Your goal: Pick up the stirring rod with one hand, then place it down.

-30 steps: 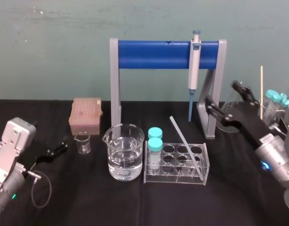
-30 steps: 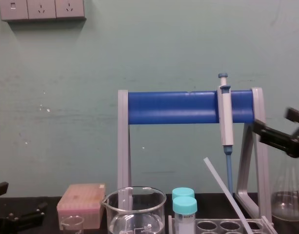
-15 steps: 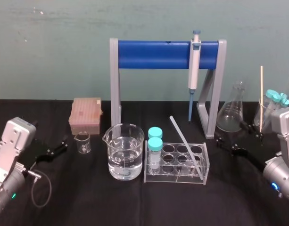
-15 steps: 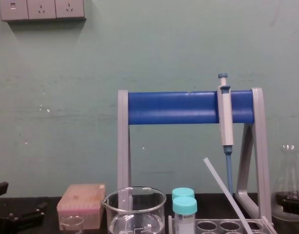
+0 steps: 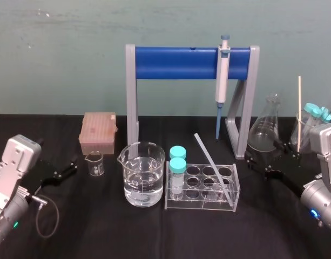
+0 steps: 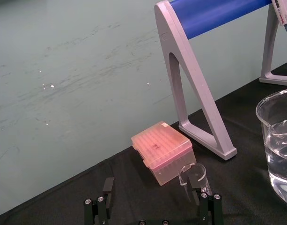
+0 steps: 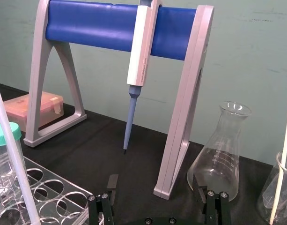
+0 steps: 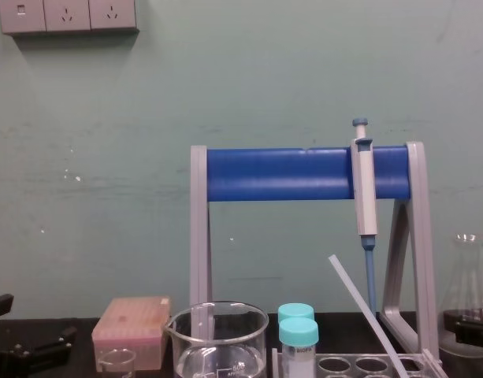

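The stirring rod point(image 5: 213, 167) is a thin translucent whitish rod leaning tilted in the clear test tube rack point(image 5: 234, 186), its top end pointing up and left. It also shows in the chest view point(image 8: 363, 311) and in the right wrist view point(image 7: 14, 154). My right gripper point(image 5: 261, 163) hangs low over the black table, right of the rack and in front of the flask, open and empty point(image 7: 155, 194), clear of the rod. My left gripper point(image 5: 65, 168) rests open at the far left point(image 6: 155, 201), near a small beaker point(image 5: 94, 163).
A big beaker of water point(image 5: 143, 175) and two teal-capped tubes point(image 5: 177, 162) stand left of the rod. Behind are the blue-barred stand point(image 5: 187, 62) with a hanging pipette point(image 5: 222, 81), a pink tip box point(image 5: 98, 131), a conical flask point(image 5: 264, 132) and a wooden stick point(image 5: 299, 110).
My right arm has dropped from a raised pose to low over the table by the flask, then held still. The rod and the left arm have not moved.
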